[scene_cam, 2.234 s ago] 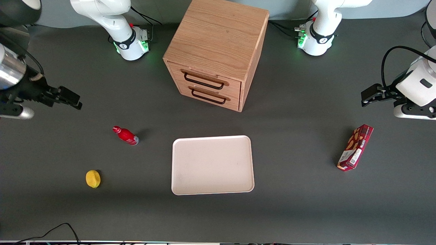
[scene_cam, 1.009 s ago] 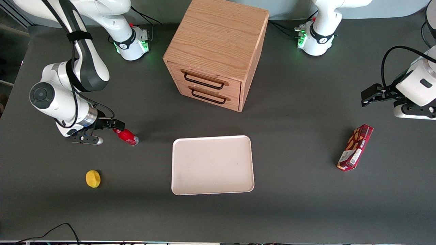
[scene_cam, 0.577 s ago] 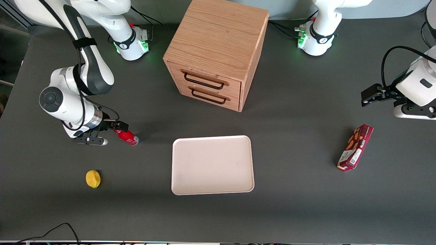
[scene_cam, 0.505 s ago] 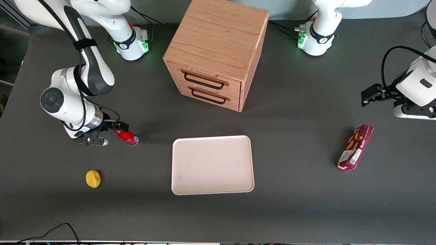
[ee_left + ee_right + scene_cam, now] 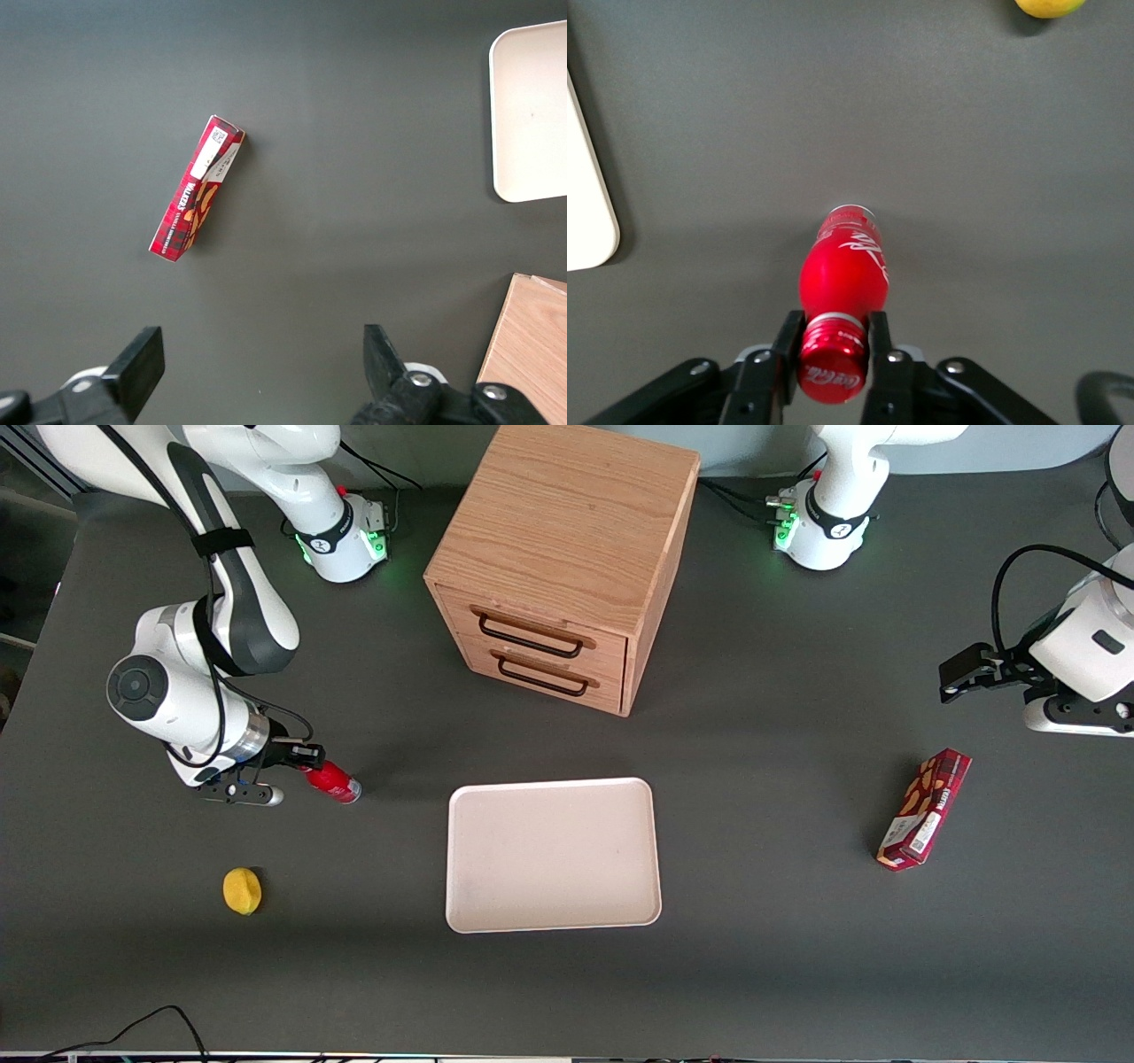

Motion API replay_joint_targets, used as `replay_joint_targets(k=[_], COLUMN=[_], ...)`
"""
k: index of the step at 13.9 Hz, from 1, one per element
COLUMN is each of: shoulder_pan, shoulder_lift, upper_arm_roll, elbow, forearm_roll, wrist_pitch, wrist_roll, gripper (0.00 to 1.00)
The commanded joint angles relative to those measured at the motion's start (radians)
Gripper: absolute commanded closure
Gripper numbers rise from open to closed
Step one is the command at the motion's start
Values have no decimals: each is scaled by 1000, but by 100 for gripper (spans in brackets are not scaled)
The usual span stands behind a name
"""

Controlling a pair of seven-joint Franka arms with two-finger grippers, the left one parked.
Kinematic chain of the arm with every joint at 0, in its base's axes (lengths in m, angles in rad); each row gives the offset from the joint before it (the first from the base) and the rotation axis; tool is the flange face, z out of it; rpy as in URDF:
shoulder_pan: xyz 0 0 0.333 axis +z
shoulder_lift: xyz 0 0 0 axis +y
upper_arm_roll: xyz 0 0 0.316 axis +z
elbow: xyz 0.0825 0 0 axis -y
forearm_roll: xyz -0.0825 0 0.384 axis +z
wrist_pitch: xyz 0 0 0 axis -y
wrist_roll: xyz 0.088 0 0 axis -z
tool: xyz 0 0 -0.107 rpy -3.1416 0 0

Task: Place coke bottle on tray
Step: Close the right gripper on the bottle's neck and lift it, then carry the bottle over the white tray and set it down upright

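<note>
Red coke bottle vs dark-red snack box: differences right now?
The small glossy red coke bottle is rounded and stands upright; the dark-red cardboard snack box is flat-sided, longer, and lies flat. The gripper has its fingers closed on the bottle's cap; nothing touches the box. The bottle is toward the working arm's end of the table, the box toward the parked arm's. Both are red and off the cream tray.

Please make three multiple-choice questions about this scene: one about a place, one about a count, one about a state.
1. Where is the lemon?
A. nearer to the front camera than the coke bottle
B. on the tray
C. on the cabinet

2. How many drawer handles does the cabinet show?
A. one
B. two
C. four

3. How is the gripper?
A. open above the tray
B. shut on the snack box
C. shut on the coke bottle's cap

Answers: 1 A, it lies lower on the table in the front view. 2 B, two dark handles. 3 C, the fingers press the cap in the right wrist view.
</note>
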Motion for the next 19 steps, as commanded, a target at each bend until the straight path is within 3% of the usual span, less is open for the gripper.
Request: replay_joint_targets(k=[1, 4, 9, 13, 17, 19], shoulder_pan=[-3, 6, 9, 78, 195, 206], shoulder_lift=[-13, -73, -71, -10, 177, 269], upper_arm_roll=[5, 11, 81, 103, 92, 89], elbow=[8, 96, 484, 635, 836, 891], forearm_roll=[20, 20, 13, 7, -27, -24], wrist_pitch=[10, -76, -386, -403, -403, -395], wrist_roll=[-29, -14, 31, 86, 202, 209], gripper=[100, 100, 100, 100, 100, 100])
